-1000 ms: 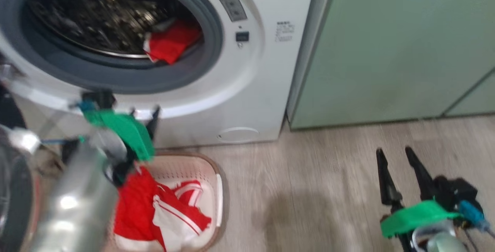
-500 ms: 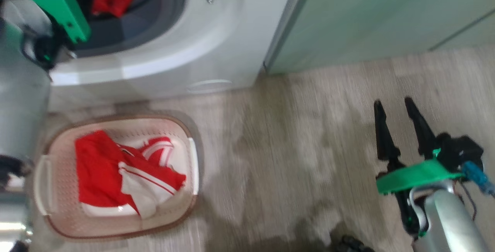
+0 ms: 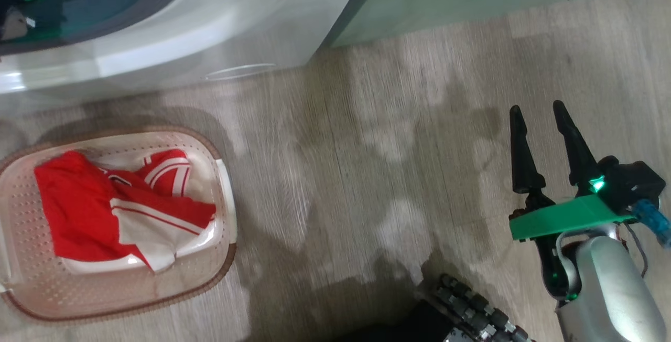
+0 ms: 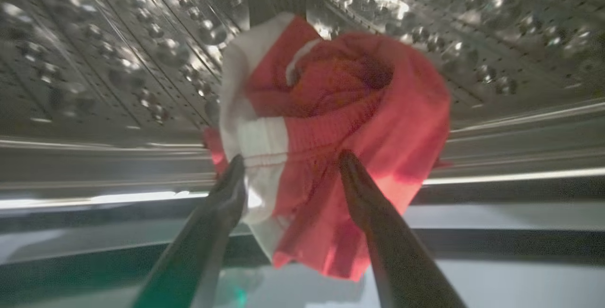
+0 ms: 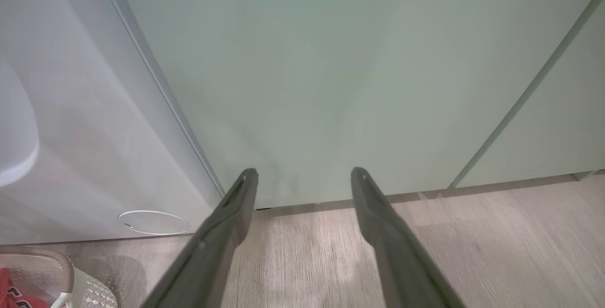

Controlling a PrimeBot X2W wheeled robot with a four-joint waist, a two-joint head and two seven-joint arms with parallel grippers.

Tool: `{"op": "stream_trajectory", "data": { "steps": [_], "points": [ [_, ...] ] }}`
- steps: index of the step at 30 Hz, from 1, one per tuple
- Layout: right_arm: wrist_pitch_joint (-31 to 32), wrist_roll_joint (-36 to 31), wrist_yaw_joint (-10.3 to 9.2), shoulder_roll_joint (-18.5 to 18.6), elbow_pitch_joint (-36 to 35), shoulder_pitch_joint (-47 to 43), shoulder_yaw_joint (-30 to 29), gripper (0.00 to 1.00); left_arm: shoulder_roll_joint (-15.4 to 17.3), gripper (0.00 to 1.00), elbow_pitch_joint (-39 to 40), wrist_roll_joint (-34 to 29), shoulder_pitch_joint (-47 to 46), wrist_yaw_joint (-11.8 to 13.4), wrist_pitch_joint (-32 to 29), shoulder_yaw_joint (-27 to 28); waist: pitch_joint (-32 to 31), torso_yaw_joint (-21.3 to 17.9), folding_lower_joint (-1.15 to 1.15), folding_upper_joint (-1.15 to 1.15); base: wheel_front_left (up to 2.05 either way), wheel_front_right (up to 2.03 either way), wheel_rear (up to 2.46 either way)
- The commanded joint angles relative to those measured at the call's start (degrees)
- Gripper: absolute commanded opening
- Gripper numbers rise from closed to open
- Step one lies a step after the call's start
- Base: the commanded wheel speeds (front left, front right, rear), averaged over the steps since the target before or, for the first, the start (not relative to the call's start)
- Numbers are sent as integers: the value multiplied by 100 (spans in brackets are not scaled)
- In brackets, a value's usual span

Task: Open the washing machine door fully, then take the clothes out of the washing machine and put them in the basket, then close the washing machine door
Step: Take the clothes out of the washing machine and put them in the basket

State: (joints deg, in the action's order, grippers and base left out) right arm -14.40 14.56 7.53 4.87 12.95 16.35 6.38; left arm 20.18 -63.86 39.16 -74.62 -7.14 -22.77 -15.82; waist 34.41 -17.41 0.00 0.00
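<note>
Halfway: clothes [image 3: 78, 211] are lying in the basket [image 3: 36, 284]; my wide left claw [image 4: 290, 157] is straddling another garment [image 4: 368, 109] mid-frame; right claw [image 3: 537, 106] is idling wide.

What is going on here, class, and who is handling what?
A robot is unloading a washing machine. Its left gripper is inside the drum, fingers open either side of a red and white garment, not yet closed on it. Other red clothes already lie in the basket on the floor by the machine. The right gripper hangs open over the floor, holding nothing.
</note>
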Motion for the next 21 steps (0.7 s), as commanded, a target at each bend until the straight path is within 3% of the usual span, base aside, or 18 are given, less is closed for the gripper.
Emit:
{"op": "stream_trajectory", "data": {
  "steps": [1, 6, 7, 8, 9, 14, 21],
  "points": [
    [-60, -54, -4, -9, -182, -32, 55, 100, 233, 100, 103, 39, -252, -35, -78, 17, 73, 6, 0, 0, 0, 0, 0],
    [-60, -57, -4, -26, -197, 24, 63, 100, 201, 100, -80, 30, -366, -35, -210, -166, 158, 10, 0, 0, 0, 0, 0],
    [-60, -62, -4, -30, -196, 56, 75, 100, 151, 75, -158, 29, -382, -35, -236, -252, 177, 7, 0, 0, 0, 0, 0],
    [-60, -62, -4, -30, -196, 56, 75, 100, 151, 75, -158, 29, -382, -35, -236, -252, 177, 7, 0, 0, 0, 0, 0],
    [-60, -65, -4, -33, -197, 77, 71, 100, 121, 0, -213, 5, -353, -35, -255, -373, 174, 4, 0, 0, 0, 0, 0],
    [-60, -81, -4, -34, -193, 63, 32, 100, 47, 0, -165, 105, -226, -35, -218, -566, 125, 21, 0, 0, 0, 0, 0],
    [-60, -83, -4, -5, -113, -16, -76, 100, -3, 0, -66, 244, 138, -35, 471, -850, -219, 169, 0, 0, 0, 0, 0]
  ]
}}
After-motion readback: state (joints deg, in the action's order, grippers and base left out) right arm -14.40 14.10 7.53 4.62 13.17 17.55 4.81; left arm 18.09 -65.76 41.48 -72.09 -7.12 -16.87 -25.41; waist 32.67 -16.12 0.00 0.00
